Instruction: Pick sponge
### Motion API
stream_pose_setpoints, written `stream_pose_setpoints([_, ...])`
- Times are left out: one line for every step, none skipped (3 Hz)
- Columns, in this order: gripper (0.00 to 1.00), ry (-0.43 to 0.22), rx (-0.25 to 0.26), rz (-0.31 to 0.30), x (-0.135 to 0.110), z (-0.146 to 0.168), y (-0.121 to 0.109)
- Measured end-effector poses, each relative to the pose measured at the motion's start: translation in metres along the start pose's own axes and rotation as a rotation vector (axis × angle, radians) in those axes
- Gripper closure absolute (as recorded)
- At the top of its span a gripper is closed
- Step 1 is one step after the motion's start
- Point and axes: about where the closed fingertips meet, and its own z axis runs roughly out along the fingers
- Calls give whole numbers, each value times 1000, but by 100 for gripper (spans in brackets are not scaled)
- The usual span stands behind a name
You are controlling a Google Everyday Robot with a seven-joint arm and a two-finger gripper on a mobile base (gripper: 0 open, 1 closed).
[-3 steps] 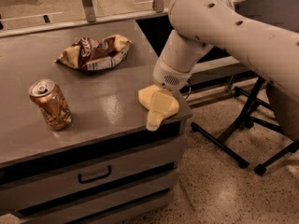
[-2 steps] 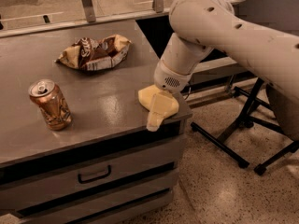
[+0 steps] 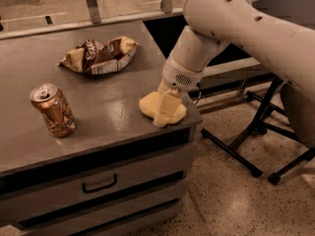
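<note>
I am looking at a gray table, and the sponge lies flat on it at the front right corner, very close to both edges. The sponge is pale yellow and soft, with wavy sides. The robot's 1 big white arm comes in from the right side and bends down to that corner. At its end the gripper is down on top of the sponge, touching it, and a pale part of it lies across the middle of the sponge and reaches toward the front edge. I cannot tell if the gripper is wide or narrow, or if it has hold of the sponge. The sponge looks like it is resting on the table top. Well apart from it, near the front left corner, 1 soda can stands upright. It is a shiny copper color and its top faces up. Nearer the back edge, about in the middle, lies a crumpled snack bag, brown and yellow, lying on its side. Under the table top, on the front, there is a drawer with a dark handle. Off the right edge, black metal stand legs rest on the speckled floor.
</note>
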Motion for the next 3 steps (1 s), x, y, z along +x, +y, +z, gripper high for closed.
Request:
stream_pose_setpoints([87,-23,-4,-28,-7,-8,1])
stream_pose_setpoints([100,-67,4,-52,-15,-21,-1])
stream_pose_setpoints([100,-114,14,-61,-19,-33,-4])
